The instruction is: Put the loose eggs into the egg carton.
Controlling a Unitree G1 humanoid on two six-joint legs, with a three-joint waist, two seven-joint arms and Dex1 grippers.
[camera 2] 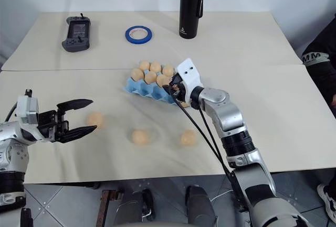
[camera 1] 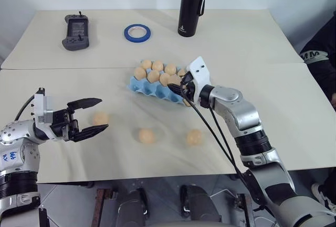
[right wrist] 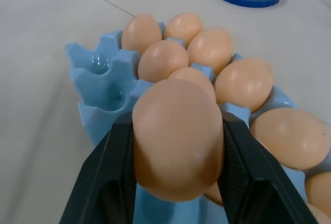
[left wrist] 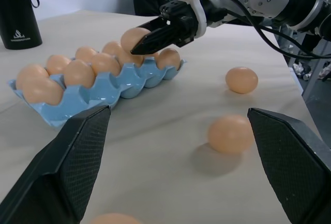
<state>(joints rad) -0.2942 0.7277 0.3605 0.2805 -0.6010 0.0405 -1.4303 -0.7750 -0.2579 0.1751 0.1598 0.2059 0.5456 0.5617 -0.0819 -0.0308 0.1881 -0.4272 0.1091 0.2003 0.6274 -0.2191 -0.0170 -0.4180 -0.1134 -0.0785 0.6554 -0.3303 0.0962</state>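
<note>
The light blue egg carton [camera 1: 146,87] lies mid-table with several tan eggs in its cups. My right gripper [camera 1: 181,88] hovers over the carton's right end, shut on an egg [right wrist: 178,138] pinched between both black fingers above a cup. Three loose eggs lie on the cloth in front of the carton: a left egg [camera 1: 101,118], a middle egg [camera 1: 147,136] and a right egg [camera 1: 194,137]. My left gripper [camera 1: 104,114] stands wide open at the front left, pointing right, with the left egg just beyond and below its fingertips [left wrist: 67,172].
A black bottle [camera 1: 191,7] stands at the back, with a blue tape ring [camera 1: 137,33] and a grey controller [camera 1: 76,32] to its left. A person's dark sleeve [camera 1: 323,59] shows at the right edge. The table's front edge runs close below the loose eggs.
</note>
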